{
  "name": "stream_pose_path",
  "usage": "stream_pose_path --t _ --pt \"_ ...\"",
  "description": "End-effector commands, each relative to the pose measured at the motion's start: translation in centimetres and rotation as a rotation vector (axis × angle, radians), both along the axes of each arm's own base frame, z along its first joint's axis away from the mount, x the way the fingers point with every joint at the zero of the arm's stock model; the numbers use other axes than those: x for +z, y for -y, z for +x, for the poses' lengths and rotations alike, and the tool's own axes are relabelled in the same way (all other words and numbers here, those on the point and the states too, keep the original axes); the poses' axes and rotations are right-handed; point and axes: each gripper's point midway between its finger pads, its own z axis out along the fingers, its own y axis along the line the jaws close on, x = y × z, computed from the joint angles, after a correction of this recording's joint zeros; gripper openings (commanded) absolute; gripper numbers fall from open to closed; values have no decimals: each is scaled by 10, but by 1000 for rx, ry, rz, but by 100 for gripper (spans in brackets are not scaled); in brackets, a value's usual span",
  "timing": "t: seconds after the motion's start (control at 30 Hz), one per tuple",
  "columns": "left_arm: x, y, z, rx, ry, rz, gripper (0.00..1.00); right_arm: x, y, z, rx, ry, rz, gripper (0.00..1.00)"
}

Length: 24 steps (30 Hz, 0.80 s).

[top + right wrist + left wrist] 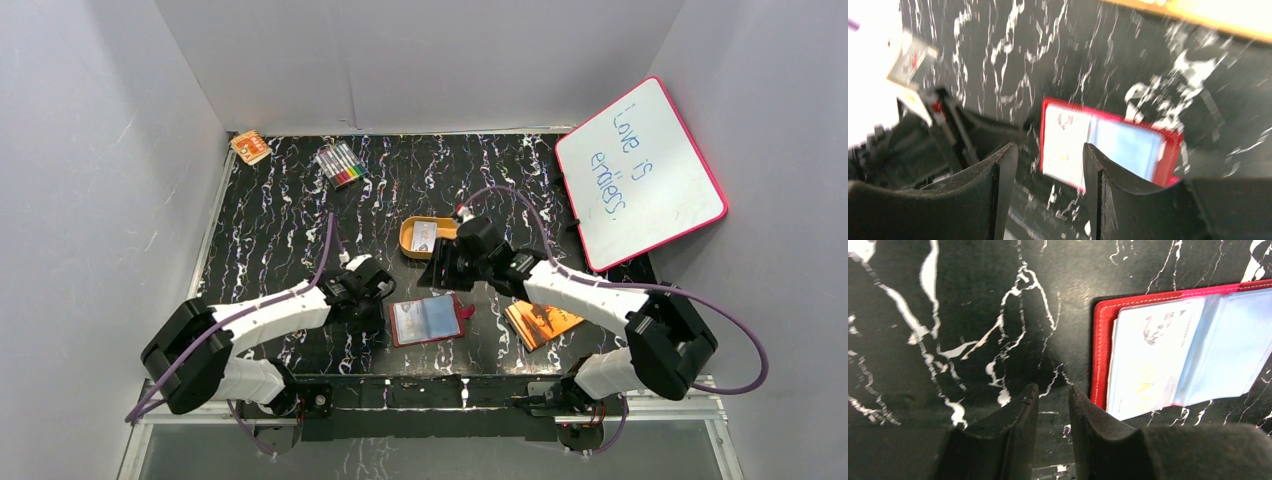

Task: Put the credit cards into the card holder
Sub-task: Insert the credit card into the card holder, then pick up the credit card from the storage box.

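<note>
Left gripper (1053, 390): fingers slightly apart, empty, beside holder (1100, 355).
Right gripper (1050, 147): fingers apart, empty.
Holder: lay open, card (1148, 360) inside.

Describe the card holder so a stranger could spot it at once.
Start at the black marbled table, at the middle of its near edge. The card holder lies open there, left of the orange booklet. Its red cover and pale inner pockets set it apart.

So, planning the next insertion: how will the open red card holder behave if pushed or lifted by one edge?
Lying open and flat, the card holder probably slides on the table rather than tipping. Its clear sleeves look thin and limp, so lifted by one edge it likely flops shut.
</note>
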Motion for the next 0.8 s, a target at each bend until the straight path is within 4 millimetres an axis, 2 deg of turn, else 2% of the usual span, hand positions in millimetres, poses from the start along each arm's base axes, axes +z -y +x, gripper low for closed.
stream_pose_path --t 0.0,0.1,0.27,0.4,0.43,0.77 --pt "22 -20 1 37 72 29 31 26 28 61 -145 203 -105 59" --pt "38 -23 5 63 126 0 36 29 26 89 -111 166 -75 59" --pt "54 -27 7 95 187 -43 46 13 26 130 -117 106 -16 60" --pt "60 -30 6 116 207 -64 49 3 17 149 -119 99 -2 61" --pt "60 -34 5 127 214 -63 50 -5 13 156 -114 88 -5 62" --pt "56 -43 2 154 214 -49 51 -30 1 168 -114 44 -2 63"
